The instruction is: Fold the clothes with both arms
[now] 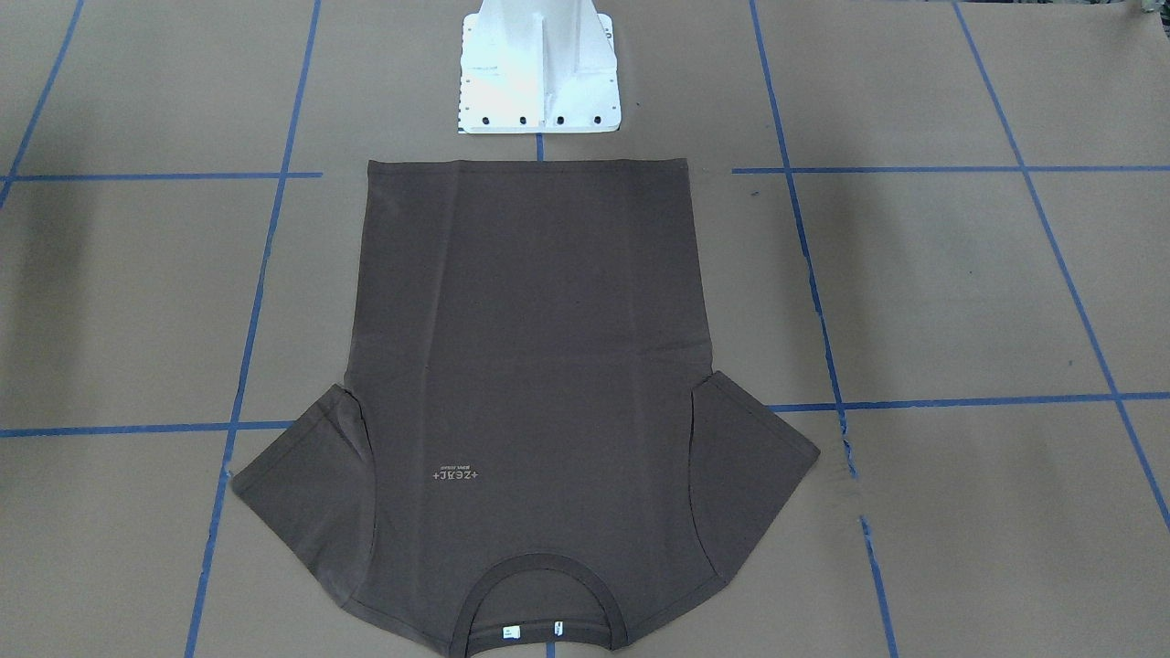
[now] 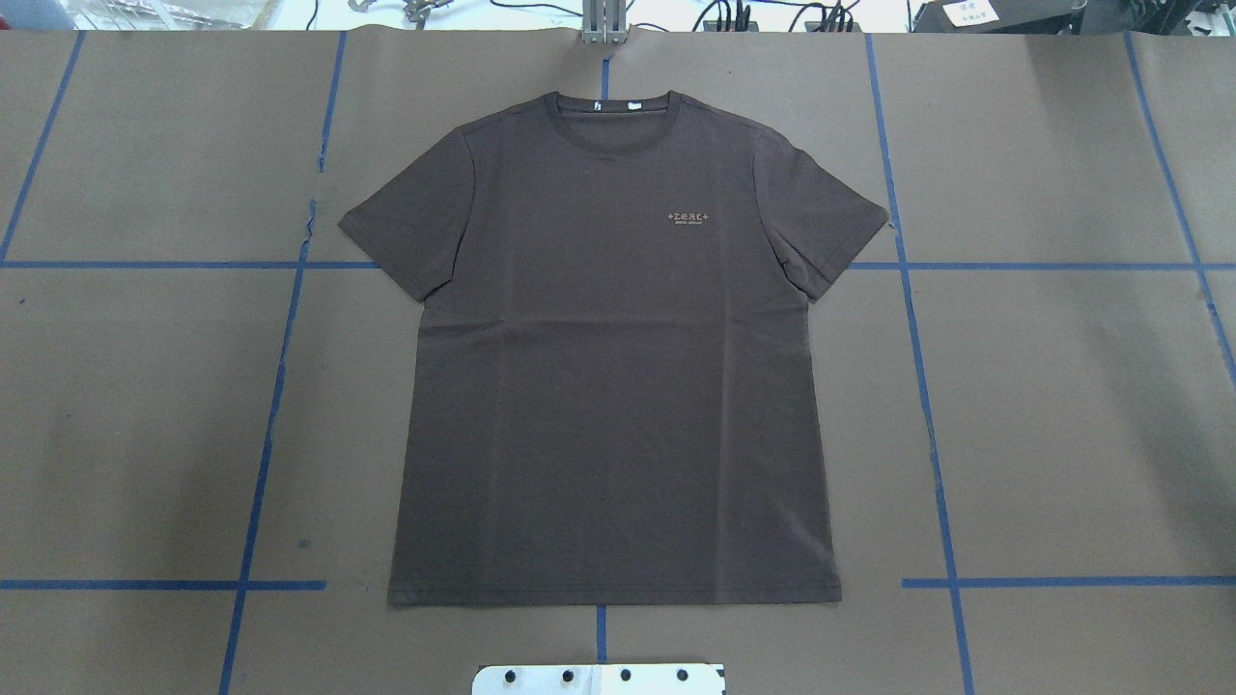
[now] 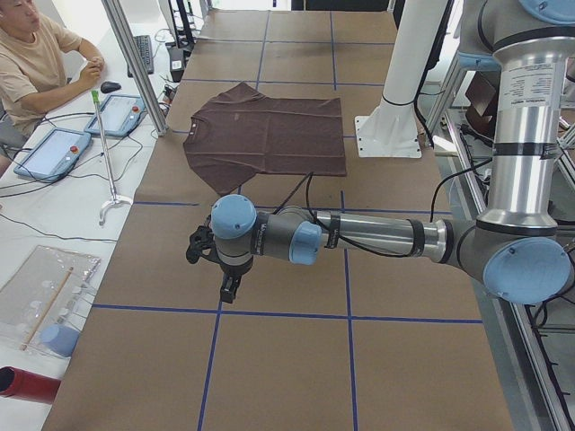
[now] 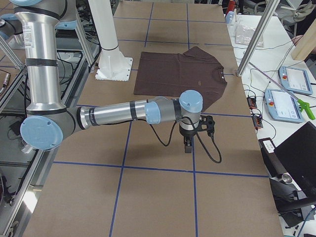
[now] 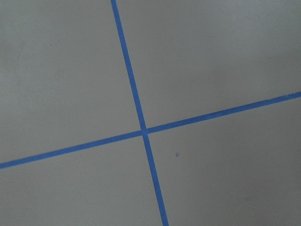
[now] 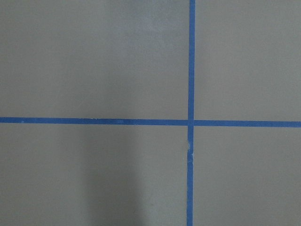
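Item 1, left gripper (image 3: 230, 289): hangs over brown table (image 3: 269, 359), pointing down, off to shirt's side. We cannot tell whether claw is released or clenched.

Item 2, T-shirt (image 2: 618, 386): dark brown, flat at table centre, front up, sleeves spread. Hem lies nearest white pedestal (image 1: 539, 73), collar (image 2: 615, 106) at far end.

Item 3, right gripper (image 4: 188, 145): over table off shirt's opposite side, pointing down. We cannot tell claw state here either.

We log only blue tape lines (image 6: 191, 70) in both wrist views.

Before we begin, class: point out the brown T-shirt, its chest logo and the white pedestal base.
T-shirt (image 2: 608, 405): overhead exterior view, middle of its front panel.
chest logo (image 2: 688, 216): overhead exterior view, centre of the pale lettering.
white pedestal base (image 1: 498, 96): exterior front-facing view, its flat bolted plate.
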